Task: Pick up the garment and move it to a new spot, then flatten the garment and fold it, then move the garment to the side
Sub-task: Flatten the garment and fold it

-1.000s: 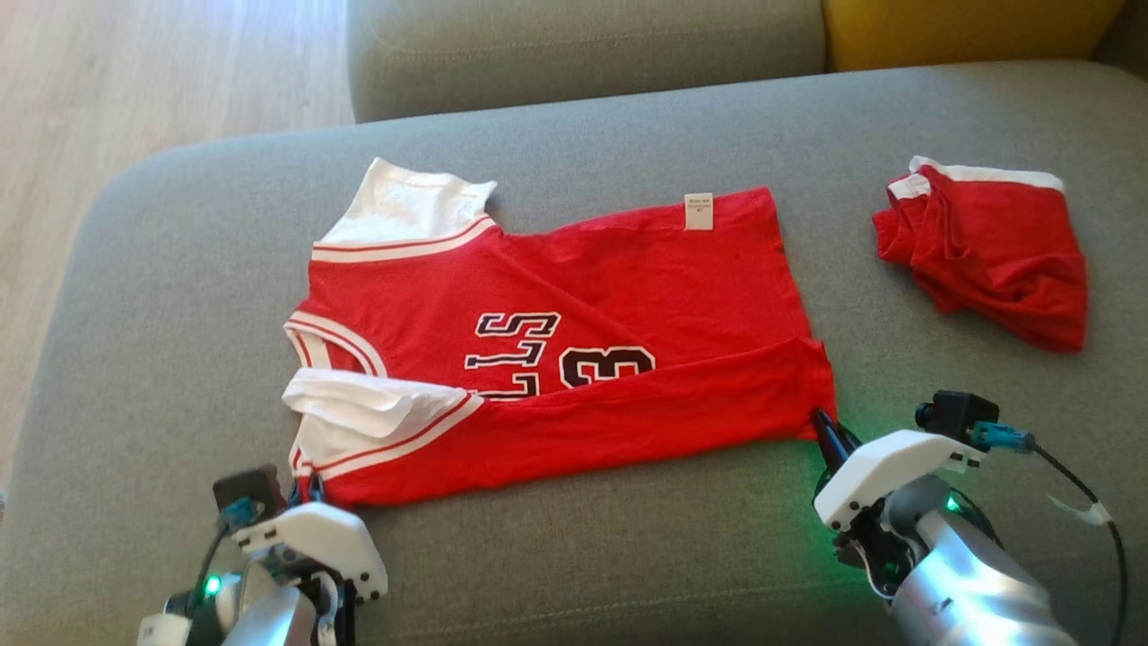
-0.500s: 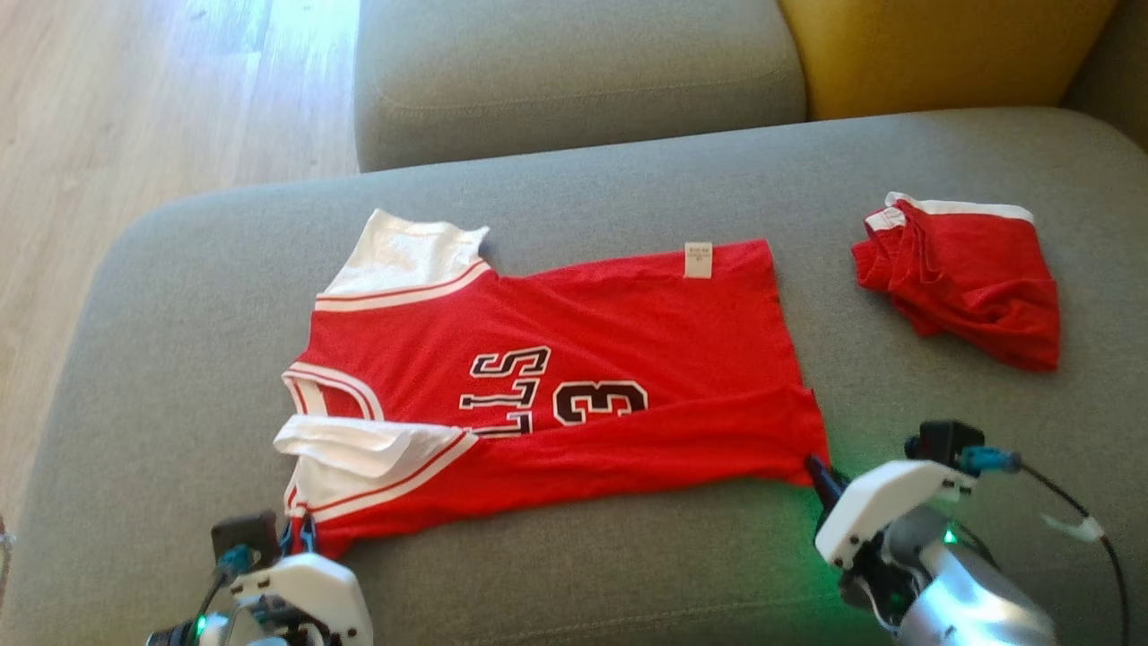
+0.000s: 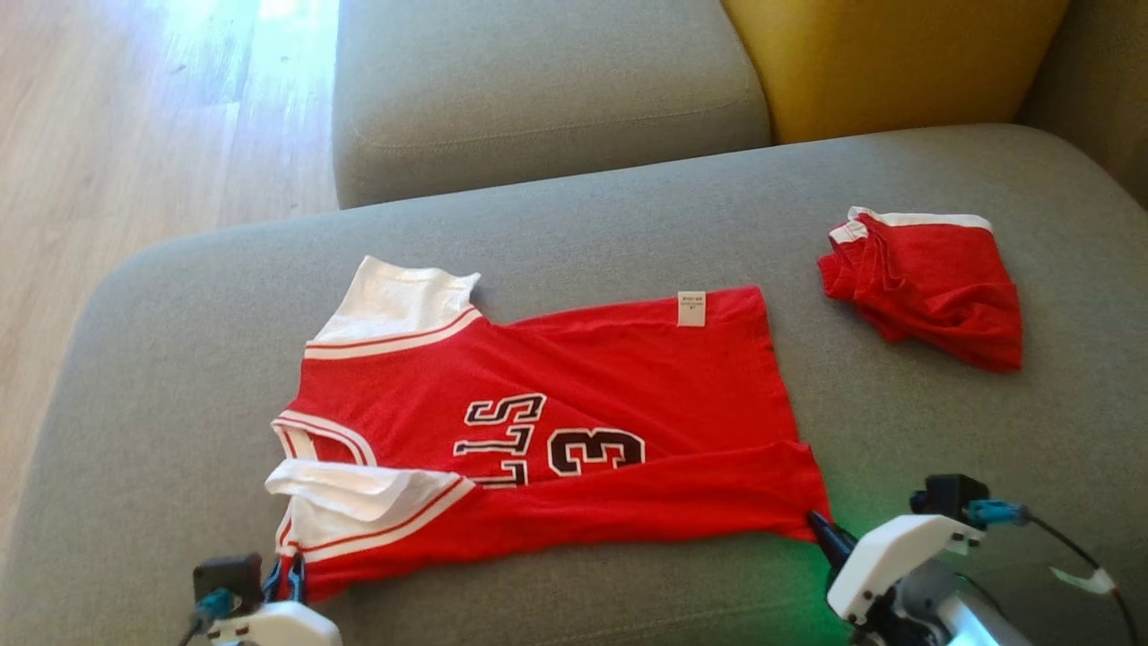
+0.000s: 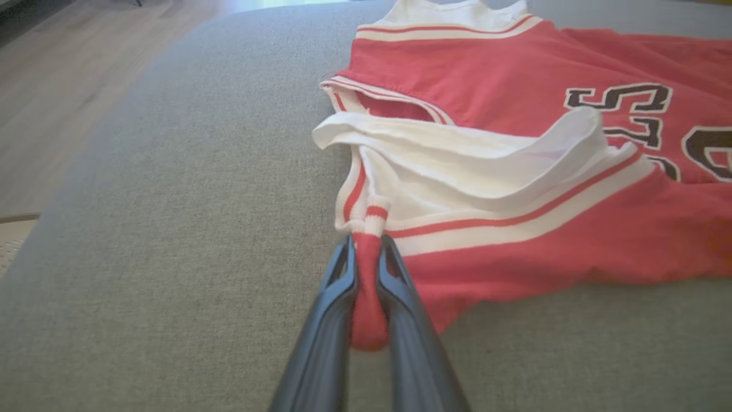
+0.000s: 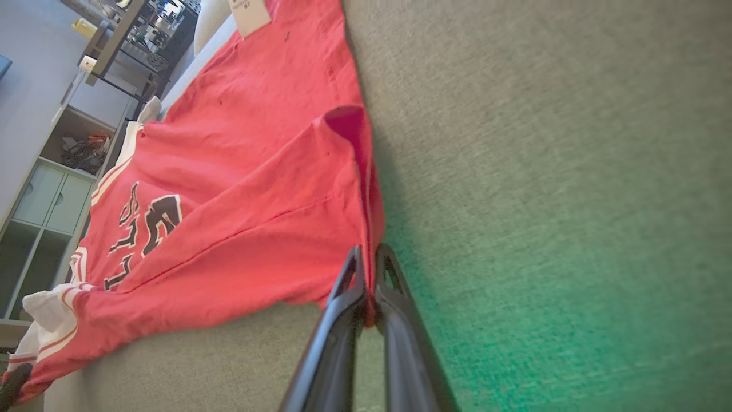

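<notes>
- The red jersey (image 3: 556, 422) lies spread on the grey sofa cushion (image 3: 628, 224), with its neck end towards the robot's left and its hem towards the right. Its near long edge is lapped over the front and covers the lower part of the lettering.
- The left gripper (image 4: 366, 249) has its fingers closed on a bunched pinch of red cloth at the near shoulder corner, just below the white sleeve band.
- The right gripper (image 5: 370, 254) has its fingers closed on the near hem corner, the cloth edge pinched thin between them.
- Holding both ends of the same near edge lets the arms carry it as one straight line. I judge a lengthwise fold is in hand.
- Both grips sit low, close to the cushion, which probably stops the cloth sagging in the middle.
- A bundled red garment (image 3: 928, 287) lies well apart at the far right, leaving the middle free.
</notes>
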Tool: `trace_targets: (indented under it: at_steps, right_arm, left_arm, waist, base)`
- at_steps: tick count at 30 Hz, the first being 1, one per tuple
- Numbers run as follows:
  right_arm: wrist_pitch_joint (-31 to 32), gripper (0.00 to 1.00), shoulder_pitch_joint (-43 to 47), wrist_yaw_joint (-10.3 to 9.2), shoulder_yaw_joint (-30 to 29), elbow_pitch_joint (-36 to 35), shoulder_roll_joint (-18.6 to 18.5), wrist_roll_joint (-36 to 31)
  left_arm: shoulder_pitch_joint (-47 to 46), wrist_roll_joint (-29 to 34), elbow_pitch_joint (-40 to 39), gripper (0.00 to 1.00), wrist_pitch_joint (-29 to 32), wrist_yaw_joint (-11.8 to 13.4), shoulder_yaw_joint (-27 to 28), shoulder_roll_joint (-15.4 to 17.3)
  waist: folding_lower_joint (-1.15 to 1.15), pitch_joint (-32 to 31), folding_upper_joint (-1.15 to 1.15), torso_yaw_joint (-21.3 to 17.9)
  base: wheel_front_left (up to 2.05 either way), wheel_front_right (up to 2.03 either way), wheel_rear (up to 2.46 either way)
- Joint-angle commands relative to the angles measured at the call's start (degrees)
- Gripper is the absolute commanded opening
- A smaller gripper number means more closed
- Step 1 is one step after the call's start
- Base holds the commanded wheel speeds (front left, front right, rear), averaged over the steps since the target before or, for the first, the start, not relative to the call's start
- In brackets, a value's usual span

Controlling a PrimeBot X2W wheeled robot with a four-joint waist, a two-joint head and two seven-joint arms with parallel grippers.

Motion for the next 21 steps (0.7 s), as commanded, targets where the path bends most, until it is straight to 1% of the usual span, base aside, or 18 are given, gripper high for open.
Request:
trace_targets:
  at_steps: [1,4,9,13,17,18,19,21]
  right_arm:
    - [0.19,0.0,-0.72,-0.02,0.48,-2.39,-1.2,-0.17]
    - [1.26,0.0,0.59,-0.02,-0.48,-5.11,-2.29,-1.01]
    - [3.6,0.0,3.02,-0.02,-3.01,-9.22,-3.31,-3.2]
    - [5.43,0.0,5.16,-0.02,-5.84,-12.26,-3.55,-6.14]
    - [7.67,0.0,7.51,-0.02,-9.43,-16.01,-2.75,-9.25]
    - [7.78,0.49,7.95,-0.02,-10.66,-17.02,-2.58,-10.31]
    - [8.17,1.0,8.38,-0.02,-11.9,-18.09,-2.25,-11.31]
    - [9.44,1.0,9.16,-0.02,-14.02,-20.66,-1.41,-13.26]
  left_arm:
    - [-1.65,0.04,-3.53,0.0,0.14,0.66,2.16,2.24]
    - [0.44,0.27,-8.82,0.0,2.74,1.31,2.01,3.9]
    - [4.32,0.75,-16.11,0.0,8.01,2.11,0.75,5.78]
    - [6.93,0.91,-19.49,0.0,11.28,3.01,0.03,6.64]
    - [8.54,0.77,-21.57,0.0,13.44,3.61,-0.76,6.55]
    - [8.77,0.84,-21.89,0.47,13.81,3.89,-0.89,6.52]
    - [8.93,0.97,-22.22,1.0,14.04,4.2,-0.99,6.53]
    - [9.13,1.08,-22.89,1.0,14.08,4.89,-0.94,6.37]
  waist:
    - [0.0,-0.07,0.0,-0.29]
    - [0.0,-0.16,0.0,-0.54]
    - [0.0,-0.13,0.0,-0.59]
    - [0.0,-0.1,0.0,-0.45]
    - [0.0,-0.14,0.0,-0.2]
    - [0.0,-0.16,0.0,-0.16]
    - [0.0,-0.17,0.0,-0.13]
    - [0.0,-0.18,0.0,-0.11]
  base:
    - [0.0,0.0,0.0]
    - [0.0,0.0,0.0]
    - [0.0,0.0,0.0]
    - [0.0,0.0,0.0]
    - [0.0,0.0,0.0]
    - [0.0,0.0,0.0]
    - [0.0,0.0,0.0]
    - [0.0,0.0,0.0]
